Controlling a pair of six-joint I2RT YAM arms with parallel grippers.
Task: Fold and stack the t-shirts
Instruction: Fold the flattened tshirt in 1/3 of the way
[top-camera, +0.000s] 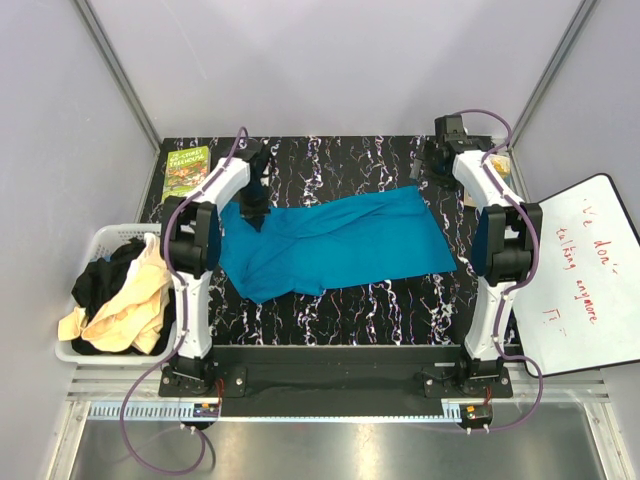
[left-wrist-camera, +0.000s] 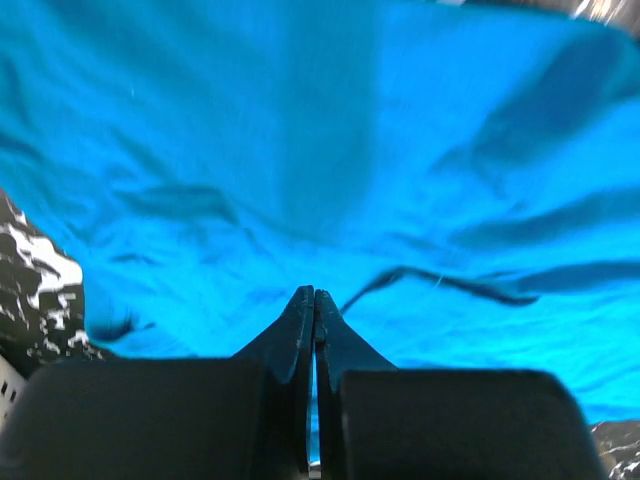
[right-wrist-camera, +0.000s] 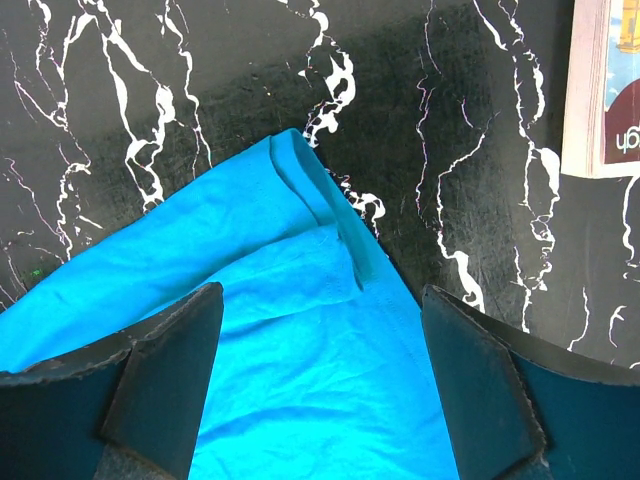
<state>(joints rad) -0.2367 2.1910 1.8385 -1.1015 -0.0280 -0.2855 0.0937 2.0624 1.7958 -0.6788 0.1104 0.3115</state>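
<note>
A teal blue t-shirt (top-camera: 340, 245) lies spread across the middle of the black marbled table. My left gripper (top-camera: 252, 212) hangs over its left part. In the left wrist view the gripper (left-wrist-camera: 314, 292) is shut, tips together, with the teal cloth (left-wrist-camera: 350, 150) filling the view below; no cloth shows between the tips. My right gripper (top-camera: 437, 165) is at the shirt's far right corner. In the right wrist view it (right-wrist-camera: 322, 292) is open, and its fingers straddle the hemmed corner of the shirt (right-wrist-camera: 300, 380). A black t-shirt (top-camera: 100, 280) and a cream-beige t-shirt (top-camera: 125, 310) lie heaped in the basket.
A white slatted basket (top-camera: 100, 235) stands off the table's left edge. A green book (top-camera: 186, 170) lies at the far left corner. Another book (top-camera: 497, 162) lies at the far right, also showing in the right wrist view (right-wrist-camera: 605, 90). A whiteboard (top-camera: 585, 270) leans at the right.
</note>
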